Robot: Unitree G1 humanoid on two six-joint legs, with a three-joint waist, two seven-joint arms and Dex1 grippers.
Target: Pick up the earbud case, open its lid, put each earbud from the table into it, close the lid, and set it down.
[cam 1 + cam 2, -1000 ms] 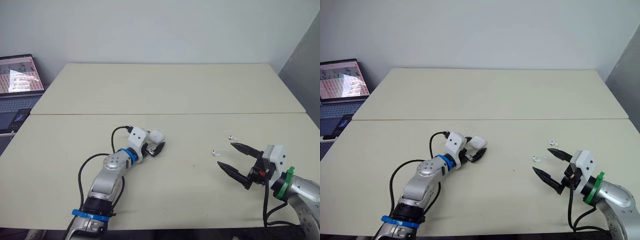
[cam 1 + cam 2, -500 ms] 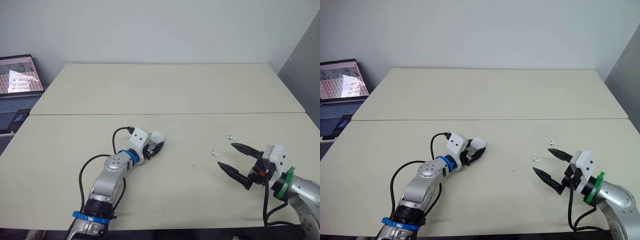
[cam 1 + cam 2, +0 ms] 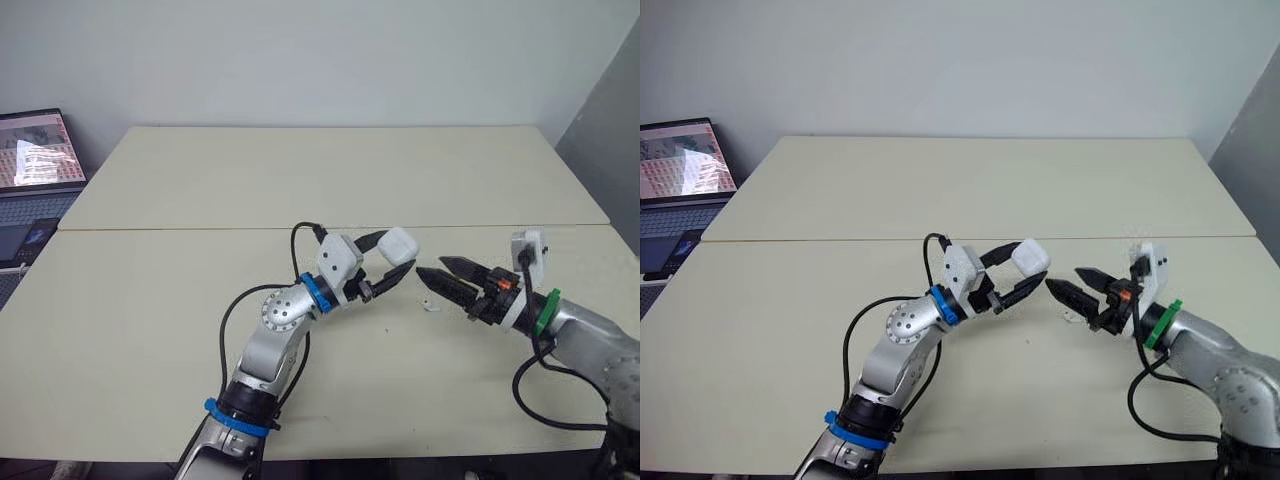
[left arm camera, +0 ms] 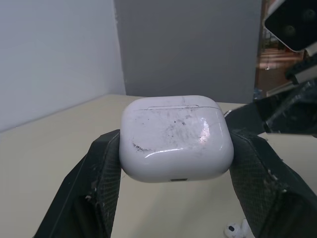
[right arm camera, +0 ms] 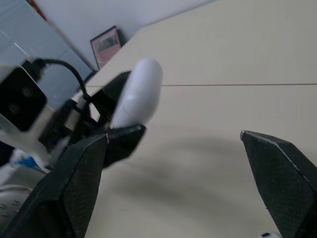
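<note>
your left gripper (image 3: 393,258) has its jaws clamped on the two sides of the earbud case (image 4: 176,136), leaving the lid seam exposed, and holds it raised above the middle of the desk (image 3: 300,180). the lid looks closed. the right gripper (image 3: 1062,278) points at the case from just beside it, jaws spread, likely to flip that lid. one earbud (image 3: 430,305) lies on the desk beneath them.

Head pair: high, far, looking down over table (image 3: 330,180).
Left wrist: close behind case (image 4: 176,139), facing right gripper (image 3: 430,265).
Right wrist: facing left gripper (image 3: 398,255), sharing case.
</note>
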